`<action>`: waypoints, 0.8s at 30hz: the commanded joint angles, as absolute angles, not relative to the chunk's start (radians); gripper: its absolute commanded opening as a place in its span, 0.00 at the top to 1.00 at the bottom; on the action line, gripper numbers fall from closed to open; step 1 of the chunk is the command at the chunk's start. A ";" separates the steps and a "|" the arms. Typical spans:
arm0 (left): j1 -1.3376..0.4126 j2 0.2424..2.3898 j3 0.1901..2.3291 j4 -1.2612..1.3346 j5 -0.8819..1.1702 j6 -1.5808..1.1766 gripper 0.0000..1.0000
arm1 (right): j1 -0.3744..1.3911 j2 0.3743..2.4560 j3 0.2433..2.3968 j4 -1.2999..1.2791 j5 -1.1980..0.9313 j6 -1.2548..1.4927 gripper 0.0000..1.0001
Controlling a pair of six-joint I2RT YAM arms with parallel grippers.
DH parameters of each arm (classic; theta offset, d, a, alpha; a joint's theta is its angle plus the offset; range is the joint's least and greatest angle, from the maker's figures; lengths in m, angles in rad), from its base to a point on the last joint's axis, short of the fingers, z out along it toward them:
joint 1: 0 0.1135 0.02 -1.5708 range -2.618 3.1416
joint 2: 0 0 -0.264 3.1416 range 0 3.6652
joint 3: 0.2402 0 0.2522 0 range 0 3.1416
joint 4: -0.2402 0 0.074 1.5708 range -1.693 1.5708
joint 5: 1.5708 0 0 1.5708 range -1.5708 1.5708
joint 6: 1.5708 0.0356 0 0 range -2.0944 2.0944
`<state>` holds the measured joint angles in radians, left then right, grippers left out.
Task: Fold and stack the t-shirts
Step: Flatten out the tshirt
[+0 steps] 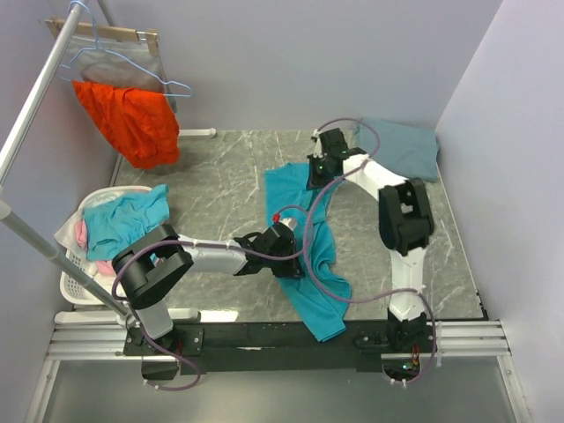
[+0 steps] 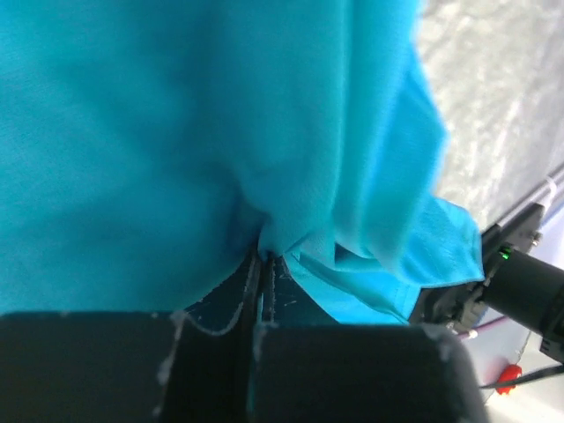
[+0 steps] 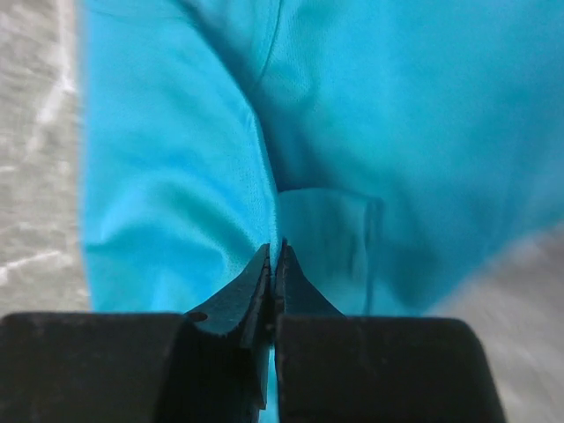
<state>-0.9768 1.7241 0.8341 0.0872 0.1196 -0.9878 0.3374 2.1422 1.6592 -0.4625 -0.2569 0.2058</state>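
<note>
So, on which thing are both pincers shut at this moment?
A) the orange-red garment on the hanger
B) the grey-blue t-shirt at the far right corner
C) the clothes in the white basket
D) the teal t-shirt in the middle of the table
D: each wrist view shows jaws pinched together on bright teal cloth, so the left pincer and the right pincer both grip the teal t-shirt.

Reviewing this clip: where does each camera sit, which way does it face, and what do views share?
Top external: above and behind the bases, looking down at the table; left arm and right arm show.
Left wrist: on the wrist, facing the teal t-shirt; left gripper pinches it.
Right wrist: likewise; right gripper pinches the same shirt.
Shared: all three show the teal t-shirt.
</note>
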 commanded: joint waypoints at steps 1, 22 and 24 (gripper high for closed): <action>-0.925 1.666 0.824 0.039 0.069 -0.974 0.99 | 0.293 1.870 1.566 -0.345 -0.121 0.242 1.00; -0.571 1.082 1.034 -0.557 -0.161 -0.655 0.78 | 0.275 0.990 1.199 -0.445 -0.055 0.244 1.00; -0.569 1.075 1.083 -0.569 -0.134 -0.608 0.59 | 0.282 0.933 1.224 -0.485 -0.092 0.238 1.00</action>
<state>-0.5800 1.1164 0.9825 -0.4656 -0.1223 -0.7383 0.2733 1.0462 1.1610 -0.4450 -0.0479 0.2672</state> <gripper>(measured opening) 0.263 0.025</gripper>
